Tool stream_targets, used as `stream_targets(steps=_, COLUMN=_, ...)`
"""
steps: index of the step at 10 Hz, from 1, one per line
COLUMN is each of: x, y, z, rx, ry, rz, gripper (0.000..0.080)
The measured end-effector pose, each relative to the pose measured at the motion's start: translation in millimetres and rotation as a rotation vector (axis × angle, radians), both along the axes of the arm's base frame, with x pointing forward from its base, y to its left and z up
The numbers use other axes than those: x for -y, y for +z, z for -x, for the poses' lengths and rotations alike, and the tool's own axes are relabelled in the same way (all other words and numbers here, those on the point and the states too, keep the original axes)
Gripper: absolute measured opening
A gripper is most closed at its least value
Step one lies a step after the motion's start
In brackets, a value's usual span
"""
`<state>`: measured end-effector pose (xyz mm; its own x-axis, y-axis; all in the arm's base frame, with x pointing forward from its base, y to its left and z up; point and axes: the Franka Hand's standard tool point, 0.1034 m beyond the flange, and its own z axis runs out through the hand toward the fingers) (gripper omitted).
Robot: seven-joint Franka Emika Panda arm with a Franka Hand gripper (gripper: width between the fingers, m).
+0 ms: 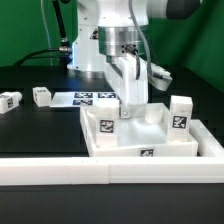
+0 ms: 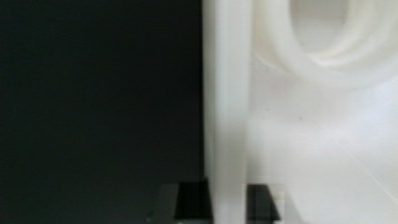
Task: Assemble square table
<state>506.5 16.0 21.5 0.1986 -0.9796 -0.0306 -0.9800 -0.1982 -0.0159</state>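
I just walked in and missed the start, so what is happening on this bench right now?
A Panda arm is putting together a small white table. Its end effector has its fingers on either side of the raised rim of the square tabletop and seems to pinch it. The tabletop lies against the long barrier wall. Two legs lie loose at the exterior view's left, and a third leg stands at the tabletop's right side.

No legible text — only square tags (image 1: 179, 123), on legs (image 1: 41, 95), tabletop (image 1: 110, 150), marker board (image 1: 92, 98)
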Motion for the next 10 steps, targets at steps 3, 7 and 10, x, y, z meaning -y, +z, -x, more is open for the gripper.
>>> stream_targets(steps=3, x=11.4, y=-2.5, z=1.6, rx=-0.001, ry=0.202, rz=0.006, gripper=0.0053)
stream_targets(steps=7, x=66.8, y=-2.3, z=3.2, rx=0.019, ry=0.575, rz=0.013, gripper=0.0054)
stream_targets(steps=10, x=97.6, y=-5.1, z=2.4, rx=0.023, ry=0.815, rz=0.019, gripper=0.0054)
